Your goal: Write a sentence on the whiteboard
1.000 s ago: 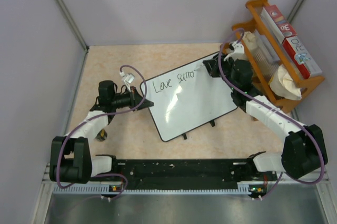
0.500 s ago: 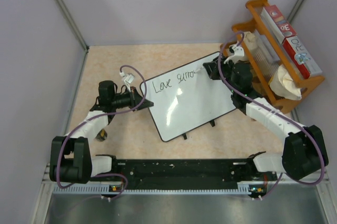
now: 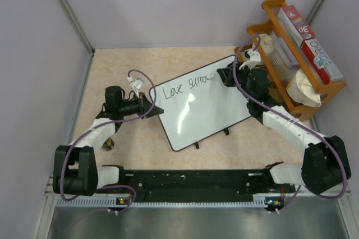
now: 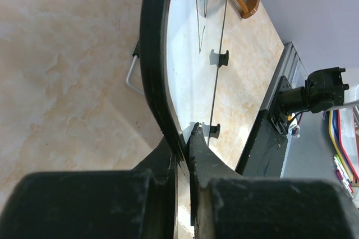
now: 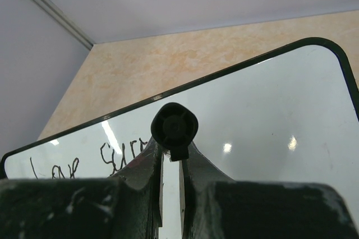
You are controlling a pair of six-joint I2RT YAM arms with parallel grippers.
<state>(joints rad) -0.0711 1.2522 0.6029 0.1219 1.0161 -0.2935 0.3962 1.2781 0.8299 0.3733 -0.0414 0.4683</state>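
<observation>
1. The left gripper (image 3: 149, 104) (image 4: 185, 137) has its jaws clamped on the black frame of the board (image 3: 207, 110) (image 4: 190, 54), one finger on each face, at the board's left end.
2. The right gripper (image 3: 224, 74) (image 5: 171, 157) has its jaws closed on a marker (image 5: 174, 127). The marker's black round end stands up between the fingers in the right wrist view, and its tip points down at the board (image 5: 269, 115).
3. The right gripper hovers over the board's far edge, just past the end of the writing (image 3: 185, 86) (image 5: 120, 155), which reads "Love" followed by a second, unfinished word.
4. The board sits skewed in the middle of the table (image 3: 123, 70), with the written line along its far edge. Its two small black feet (image 3: 197, 145) (image 4: 219, 58) are on the near long edge.
5. The rest of the board's white face is bare and glossy and shows light spots.
6. A wooden rack (image 3: 269, 6) holding boxes (image 3: 314, 48) stands at the table's far right, just beside the board's right corner and behind the right arm.
</observation>
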